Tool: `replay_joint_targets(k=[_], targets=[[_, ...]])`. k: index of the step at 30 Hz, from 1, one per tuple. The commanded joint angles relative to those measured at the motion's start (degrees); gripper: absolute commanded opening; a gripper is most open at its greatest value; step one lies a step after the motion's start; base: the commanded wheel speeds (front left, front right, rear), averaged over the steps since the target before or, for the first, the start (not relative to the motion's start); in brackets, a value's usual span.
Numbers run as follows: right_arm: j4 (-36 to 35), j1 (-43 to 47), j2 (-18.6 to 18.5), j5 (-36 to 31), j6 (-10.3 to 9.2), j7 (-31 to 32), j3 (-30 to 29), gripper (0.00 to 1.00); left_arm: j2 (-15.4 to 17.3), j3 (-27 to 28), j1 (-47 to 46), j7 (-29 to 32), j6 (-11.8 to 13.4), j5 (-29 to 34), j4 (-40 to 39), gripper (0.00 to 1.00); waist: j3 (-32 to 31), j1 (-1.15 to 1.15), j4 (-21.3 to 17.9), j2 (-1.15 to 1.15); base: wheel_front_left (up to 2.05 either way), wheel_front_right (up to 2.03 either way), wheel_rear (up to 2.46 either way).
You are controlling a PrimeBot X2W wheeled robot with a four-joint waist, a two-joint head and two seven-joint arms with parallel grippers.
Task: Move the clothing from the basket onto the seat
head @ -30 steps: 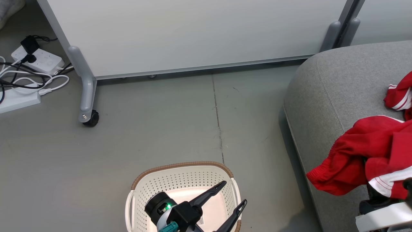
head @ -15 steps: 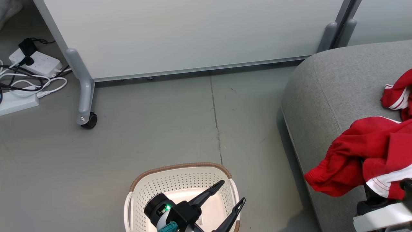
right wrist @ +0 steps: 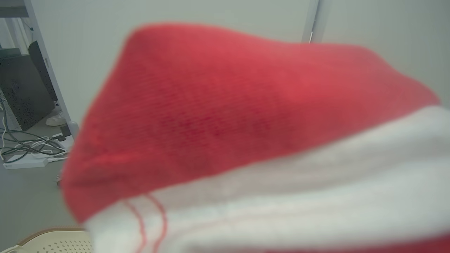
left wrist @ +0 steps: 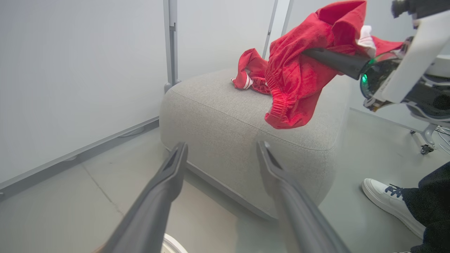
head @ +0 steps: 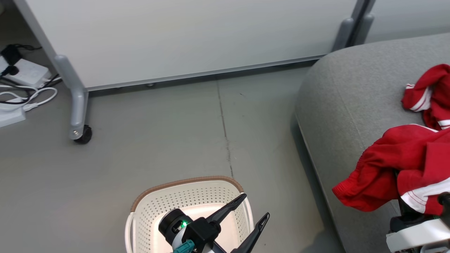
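One red garment (head: 397,161) was seen pinched in the right gripper (left wrist: 316,55), whose fingers were pressed together on the cloth. It hung over the near edge of the grey seat (head: 351,98), though whether its hem touched the cushion could not be told. A second garment (head: 427,95) was found crumpled on the seat's top, further back and just beside the first, while the left gripper (head: 255,206) was held with its fingers spread wide above the cream basket (head: 182,182), which was set on the floor near the seat.
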Motion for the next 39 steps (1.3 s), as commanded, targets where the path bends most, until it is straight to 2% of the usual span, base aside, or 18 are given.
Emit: replay_joint_targets(k=[1,14,25,32,39], targets=[[-0.3,-0.8,-0.1,-0.1,0.11,-0.4,-0.2,0.0,0.3,0.2,-0.7,-0.1,0.0,0.4,-0.3,1.0,0.5,0.0,-1.4,0.0,0.0,0.0,0.0],[-0.7,-1.0,1.3,-0.3,0.11,-0.4,-0.7,0.0,0.9,-0.4,-2.2,-0.1,0.0,0.8,-0.4,1.0,3.1,0.0,-11.1,0.0,0.0,0.0,0.0],[-0.9,-0.8,2.4,0.0,0.11,-0.4,-1.2,0.0,1.1,-0.9,-3.0,-0.1,0.0,0.3,-0.4,1.0,4.4,0.0,-16.5,0.0,0.0,0.0,0.0],[-0.9,-0.1,3.2,-0.1,0.11,-0.4,-1.3,0.0,0.8,-1.9,-3.5,-0.1,0.0,0.1,-0.3,1.0,4.5,0.0,-18.4,0.0,0.0,0.0,0.0],[-1.0,-0.6,3.2,0.3,0.11,-0.4,-2.8,0.0,0.5,-1.5,-3.8,-0.1,0.0,-0.1,-0.1,1.0,4.4,0.0,-17.9,0.0,0.0,0.0,0.0]])
